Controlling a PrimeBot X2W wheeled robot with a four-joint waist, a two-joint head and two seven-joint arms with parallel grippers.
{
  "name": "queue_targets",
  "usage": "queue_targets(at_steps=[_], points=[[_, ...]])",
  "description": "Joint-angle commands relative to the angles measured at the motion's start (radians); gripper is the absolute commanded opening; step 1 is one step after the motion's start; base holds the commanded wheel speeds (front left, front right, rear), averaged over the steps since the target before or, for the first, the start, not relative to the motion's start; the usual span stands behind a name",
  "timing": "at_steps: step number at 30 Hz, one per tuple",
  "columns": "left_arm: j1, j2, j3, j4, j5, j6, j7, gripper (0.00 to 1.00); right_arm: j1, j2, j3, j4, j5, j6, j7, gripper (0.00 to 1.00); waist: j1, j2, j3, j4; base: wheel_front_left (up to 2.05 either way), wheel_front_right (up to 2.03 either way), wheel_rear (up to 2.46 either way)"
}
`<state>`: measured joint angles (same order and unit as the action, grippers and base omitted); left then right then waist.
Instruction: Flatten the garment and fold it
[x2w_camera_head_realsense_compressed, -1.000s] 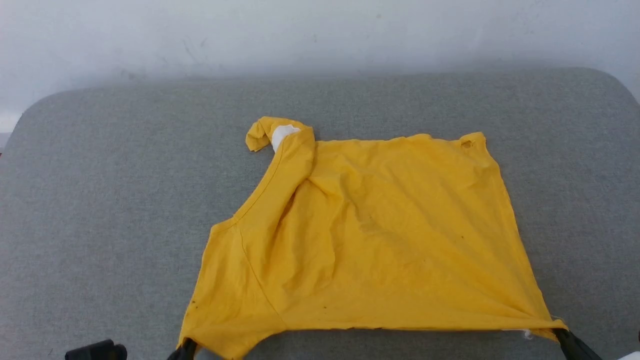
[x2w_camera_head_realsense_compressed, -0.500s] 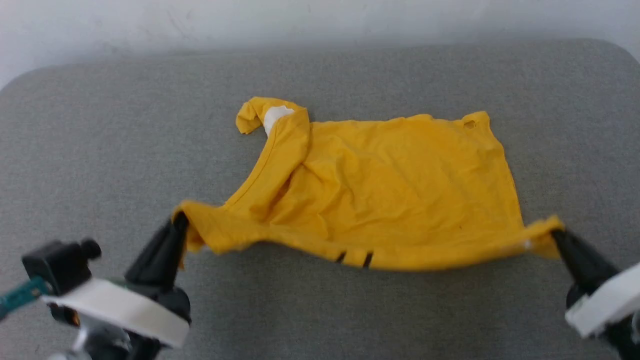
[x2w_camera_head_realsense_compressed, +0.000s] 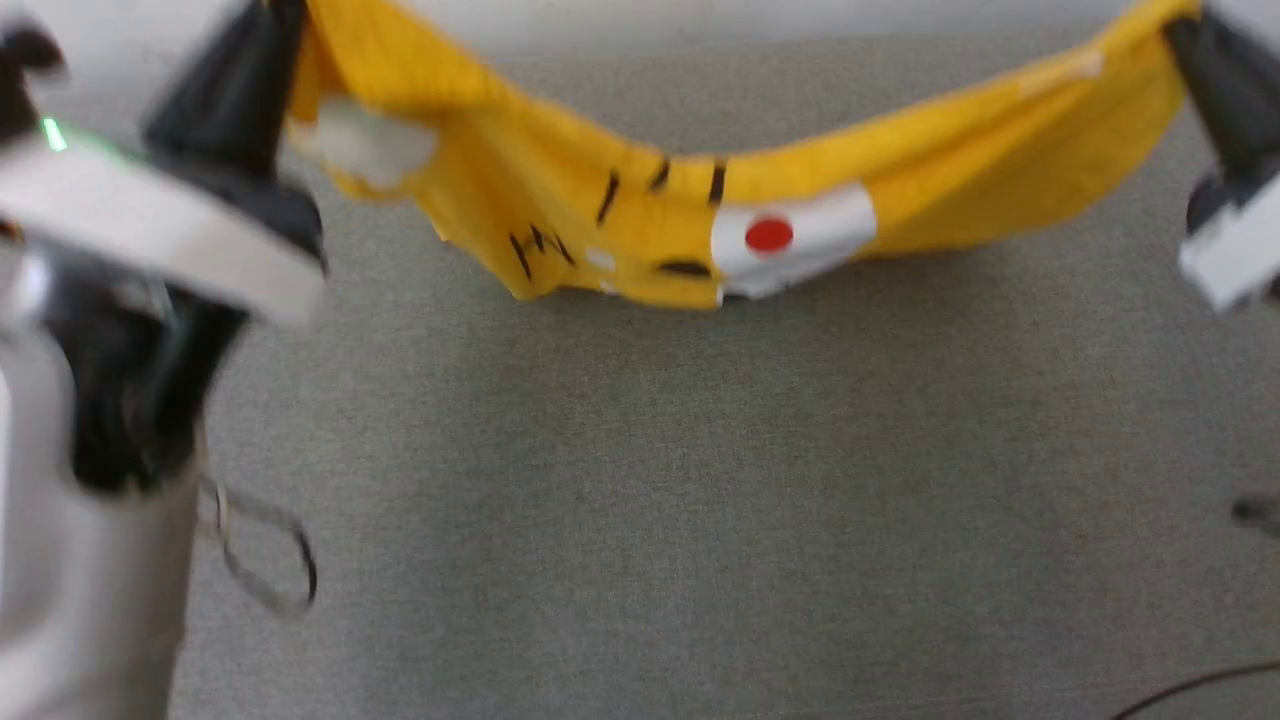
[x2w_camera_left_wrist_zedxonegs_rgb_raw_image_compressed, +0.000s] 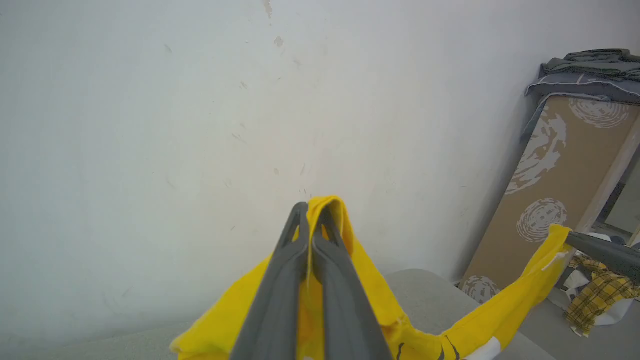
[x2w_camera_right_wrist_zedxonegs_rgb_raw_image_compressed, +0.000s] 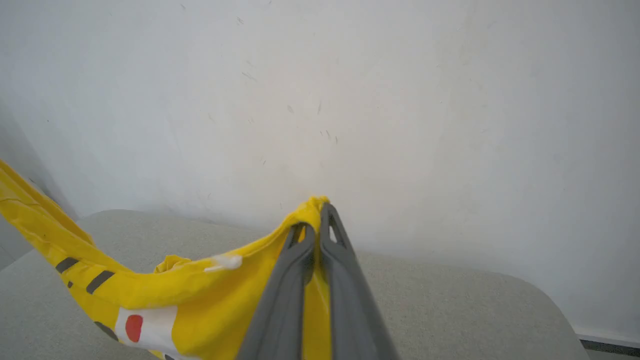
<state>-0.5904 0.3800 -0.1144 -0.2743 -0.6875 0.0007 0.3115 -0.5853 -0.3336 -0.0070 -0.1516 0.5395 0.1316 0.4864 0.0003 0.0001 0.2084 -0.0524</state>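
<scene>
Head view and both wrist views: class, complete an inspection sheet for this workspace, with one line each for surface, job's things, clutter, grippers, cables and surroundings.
Surface: grey fabric-covered table with rounded corners.
Job's things: bright yellow cotton T-shirt slung between both grippers, sagging mid-span, black stripes and a white patch with a red dot showing.
Clutter: yellow checked cloth heaped on the floor beside the table.
Grippers: left gripper shut on one shirt end; right gripper shut on the other.
Cables: thin wire loop by the left arm; dark cable at lower right.
Surroundings: scuffed white wall; leaning brown board with white swirls, grey folded cloth on top.
</scene>
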Motion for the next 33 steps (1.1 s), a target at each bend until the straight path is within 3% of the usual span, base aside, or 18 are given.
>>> queue_targets(at_steps=[1,7,16,23,33], points=[[-0.065,-0.001,-0.001,0.024,0.007,0.002,0.006,0.0,-0.055,-0.002,0.012,0.019,-0.002,-0.001,0.007,0.0,-0.0003,-0.0001,0.004,-0.004,0.0,0.0,0.0],[-0.39,-0.031,-0.005,0.24,0.058,0.047,0.008,0.0,-0.352,0.019,0.087,0.189,-0.02,-0.001,0.019,0.0,-0.0003,-0.0001,0.038,-0.021,0.0,0.0,0.0],[-0.717,-0.066,-0.078,0.513,0.14,0.05,0.003,0.0,-0.706,0.105,0.157,0.501,-0.107,-0.001,-0.043,0.0,-0.0003,-0.0001,0.104,-0.043,0.0,0.0,0.0],[-0.889,-0.106,-0.07,0.643,0.183,0.08,-0.124,0.0,-0.869,0.171,0.154,0.691,-0.184,-0.001,-0.148,0.0,-0.0003,-0.0001,0.141,-0.066,0.0,0.0,0.0],[-1.059,-0.125,-0.055,0.748,0.228,0.111,-0.294,0.0,-0.995,0.221,0.122,0.857,-0.264,-0.001,-0.301,0.0,-0.0003,-0.0001,0.205,-0.102,0.0,0.0,0.0]])
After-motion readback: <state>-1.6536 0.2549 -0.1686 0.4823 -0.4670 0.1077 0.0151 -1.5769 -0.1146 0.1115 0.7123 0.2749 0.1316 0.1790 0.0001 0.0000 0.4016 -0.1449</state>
